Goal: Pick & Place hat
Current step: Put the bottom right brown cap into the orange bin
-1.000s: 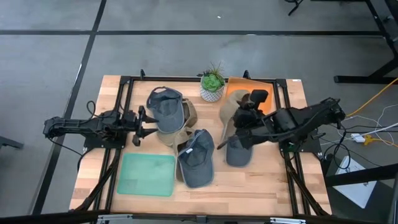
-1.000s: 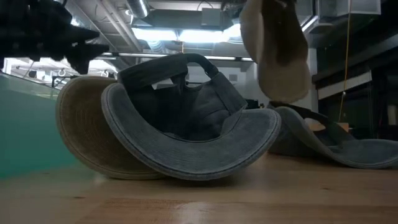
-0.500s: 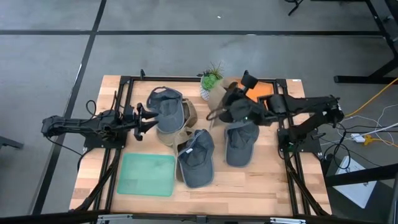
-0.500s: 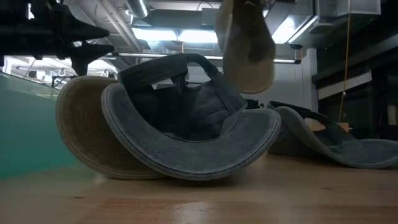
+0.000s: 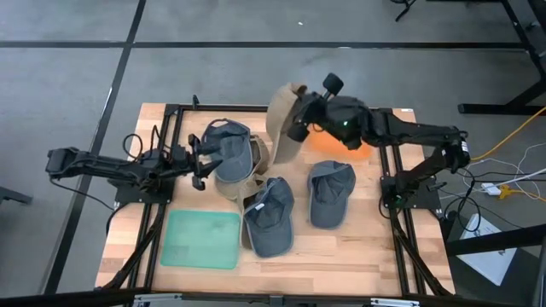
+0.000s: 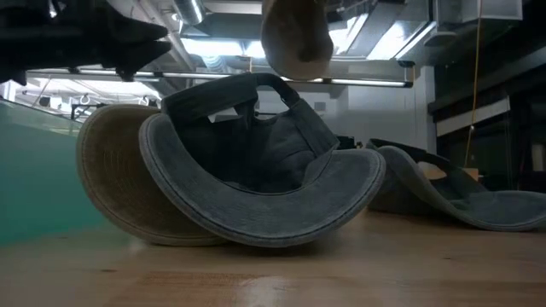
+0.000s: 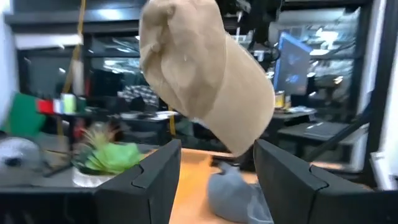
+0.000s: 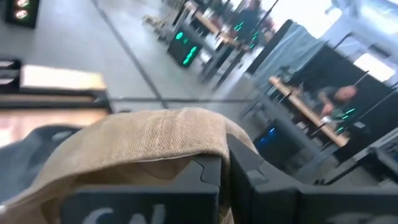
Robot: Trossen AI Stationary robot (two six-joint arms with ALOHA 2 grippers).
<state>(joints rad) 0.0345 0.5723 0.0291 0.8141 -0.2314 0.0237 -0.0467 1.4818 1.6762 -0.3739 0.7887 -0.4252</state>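
Note:
My right gripper (image 5: 300, 124) is shut on a tan cap (image 5: 284, 121), held high over the table's far middle. The cap also shows in the low view (image 6: 294, 38) and the left wrist view (image 7: 205, 74). My left gripper (image 5: 205, 162) stands open at the left, fingers (image 7: 140, 180) apart, beside a grey cap (image 5: 229, 147). That cap rests on a tan hat (image 5: 243, 181). Two more grey caps (image 5: 271, 217) (image 5: 331, 194) lie on the table. My right gripper pinches the tan cap's cloth (image 8: 186, 146) between its two fingers; my own fingers hide which part that is. The fingers come about level from the table's right side. The cap hangs below them, lifted clear of everything (image 7: 242, 124).
A green mat (image 5: 203, 239) lies near the front left. An orange sheet (image 5: 345, 147) lies at the far right. A potted plant (image 7: 106, 158) stands at the far middle, under the hanging cap. A black frame (image 5: 171, 115) runs around the table.
My right gripper has swung toward the table's far left and risen, rolling its wrist. The tan cap has gone with it, from above the right grey cap to over the plant. My left gripper has tipped upward and shifted slightly, still open.

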